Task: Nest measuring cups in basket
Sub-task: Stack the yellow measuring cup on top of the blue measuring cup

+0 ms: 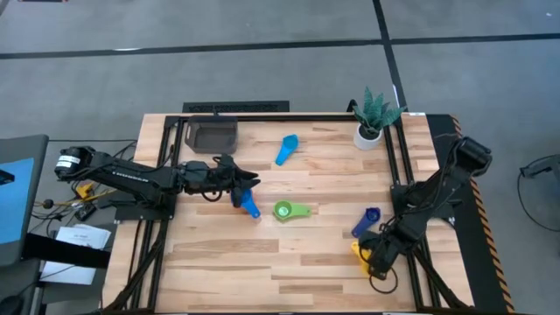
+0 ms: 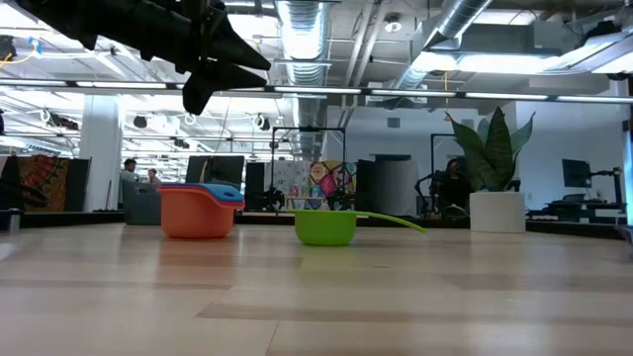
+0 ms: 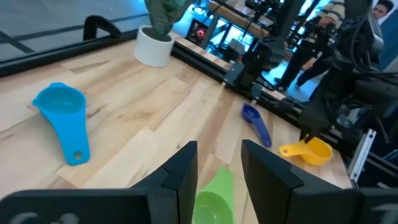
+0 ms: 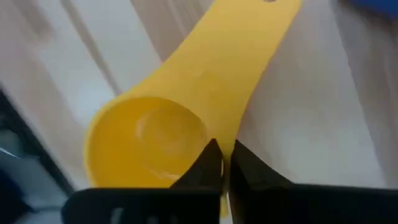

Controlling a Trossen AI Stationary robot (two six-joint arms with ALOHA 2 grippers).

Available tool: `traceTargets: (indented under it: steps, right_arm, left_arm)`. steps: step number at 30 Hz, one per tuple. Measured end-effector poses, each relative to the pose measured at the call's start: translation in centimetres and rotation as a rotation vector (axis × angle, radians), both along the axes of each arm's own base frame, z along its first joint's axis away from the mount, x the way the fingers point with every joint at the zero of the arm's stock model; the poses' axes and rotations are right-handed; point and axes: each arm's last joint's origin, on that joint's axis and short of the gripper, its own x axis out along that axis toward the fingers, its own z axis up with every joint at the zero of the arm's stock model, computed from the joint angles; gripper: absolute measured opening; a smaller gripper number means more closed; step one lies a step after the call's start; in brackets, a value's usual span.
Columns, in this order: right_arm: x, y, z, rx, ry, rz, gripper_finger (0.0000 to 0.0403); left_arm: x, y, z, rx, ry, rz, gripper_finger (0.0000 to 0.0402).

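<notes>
Yellow measuring cup [image 4: 186, 118], beside the dark blue cup [image 1: 366, 220], pinched by the closed right end effector [image 4: 221, 165]; left end effector [image 3: 217, 168], open, hovers above the stacked blue and orange cups; next, presumably, lifting toward the green cup.

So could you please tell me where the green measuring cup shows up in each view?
High view: green measuring cup at table centre.
Low view: centre, handle pointing right.
Left wrist view: between the left pincer's fingers.
Right wrist view: not in it.
Shared landmark: white plant pot.
</notes>
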Motion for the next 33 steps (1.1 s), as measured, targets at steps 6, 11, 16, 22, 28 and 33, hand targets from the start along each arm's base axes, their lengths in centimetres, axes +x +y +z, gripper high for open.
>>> traceTargets:
  steps: [6,11,16,22,28,33]
  right_arm:
    - [2.8,-0.7,0.9,0.080,-0.166,-0.312,0.0027]
    - [6.3,-2.0,2.3,0.175,-0.437,-0.524,0.0009]
    - [9.9,-4.2,4.8,0.295,-0.745,-0.638,0.0017]
    - [12.2,-6.9,7.1,0.466,-0.938,-0.535,0.0007]
    - [13.0,-8.9,7.5,0.570,-0.912,-0.466,0.0011]
    - [13.3,-9.9,7.9,0.640,-0.914,-0.431,0.0007]
  left_arm:
    - [0.0,-0.1,0.0,-0.002,0.000,-0.044,0.0112]
    - [0.1,-0.4,0.0,-0.009,-0.001,-0.107,0.0112]
    - [0.1,-0.9,0.0,0.039,0.007,-0.170,0.0112]
    - [0.3,-1.8,1.0,0.222,0.007,-0.278,0.0112]
    - [1.0,-2.3,3.9,0.459,-0.001,-0.325,0.0112]
    - [1.6,-2.3,5.2,0.644,0.091,-0.358,0.0119]
